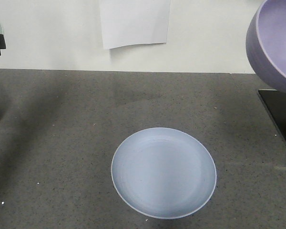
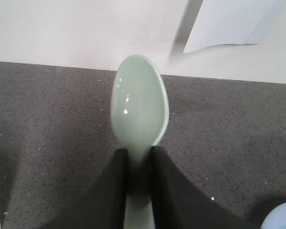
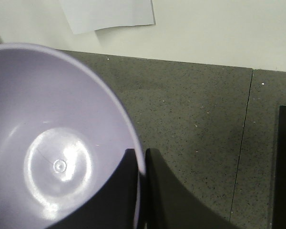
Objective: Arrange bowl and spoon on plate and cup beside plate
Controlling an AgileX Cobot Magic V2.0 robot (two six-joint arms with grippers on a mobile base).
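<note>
Above counter (image 1: 47, 143), left claw (image 2: 138, 160) clamping spoon (image 2: 139, 102), right claw (image 3: 144, 157) clamping bowl (image 3: 52, 143), plate (image 1: 163, 172) below

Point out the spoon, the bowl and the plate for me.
spoon (image 2: 139, 102): left wrist view, middle of the oval scoop.
bowl (image 3: 57, 164): right wrist view, inside bottom.
plate (image 1: 163, 171): front view, bare centre.

So the spoon (image 2: 139, 102) is being seen as smooth, slightly glossy plastic, tiny highlights being caught in its scoop. The bowl (image 3: 52, 143) is being shown as smooth plastic too, mostly matt, a soft sheen being picked up inside. The plate (image 1: 163, 172) is being read as satin-smooth, the tabletop (image 1: 62, 143) as speckled, matt and stone-like, the wall sheet (image 1: 135, 21) as plain paper
</note>
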